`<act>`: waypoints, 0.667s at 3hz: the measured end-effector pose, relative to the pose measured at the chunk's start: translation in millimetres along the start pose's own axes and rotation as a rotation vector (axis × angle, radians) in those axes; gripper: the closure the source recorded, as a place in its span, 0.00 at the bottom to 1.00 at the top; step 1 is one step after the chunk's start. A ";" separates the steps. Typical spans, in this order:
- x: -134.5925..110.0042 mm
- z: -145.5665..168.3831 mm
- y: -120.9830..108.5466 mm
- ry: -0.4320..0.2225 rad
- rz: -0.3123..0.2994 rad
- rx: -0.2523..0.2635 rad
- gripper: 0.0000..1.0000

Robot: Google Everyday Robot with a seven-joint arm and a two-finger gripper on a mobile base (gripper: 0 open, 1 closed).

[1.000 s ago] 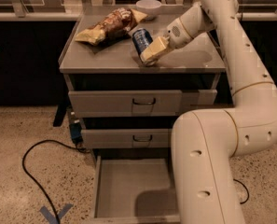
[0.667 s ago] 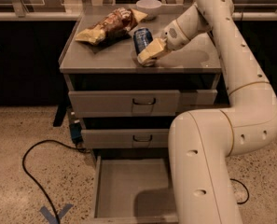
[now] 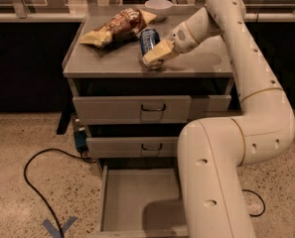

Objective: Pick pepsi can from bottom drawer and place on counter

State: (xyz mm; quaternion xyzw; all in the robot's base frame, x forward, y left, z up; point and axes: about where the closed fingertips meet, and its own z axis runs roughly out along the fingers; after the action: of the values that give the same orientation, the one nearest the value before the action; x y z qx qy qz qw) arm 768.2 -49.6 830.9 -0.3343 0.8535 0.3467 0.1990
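The gripper [image 3: 156,54] sits over the front middle of the counter [image 3: 201,63], its pale jaws closed around the lower part of the pepsi can [image 3: 148,37]. The can leans a little and its base is at or just above the counter's surface; whether it touches cannot be told. The bottom drawer [image 3: 137,202] hangs open at the foot of the cabinet under the counter, its floor bare, so the step in hand is judged to be the set-down. To do it well, the arm should first bring the can upright, then lower it until the whole base rests flat on the counter; letting go while it leans would invite a topple or a roll toward the counter's front edge. A yellow-and-brown chip bag [image 3: 114,28] lies on the counter's back left, just beside the can, and a white bowl [image 3: 158,6] stands at the counter's back edge. The jaws should therefore open only enough to free the can, and the retreat is best made straight up and then toward the counter's bare right half, so neither a jaw nor the wrist brushes the can or the bag.
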 end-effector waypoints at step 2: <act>0.0 0.0 0.0 0.000 0.000 0.000 0.58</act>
State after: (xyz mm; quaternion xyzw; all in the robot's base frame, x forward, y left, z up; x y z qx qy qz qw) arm 768.2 -49.6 830.9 -0.3343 0.8535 0.3467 0.1990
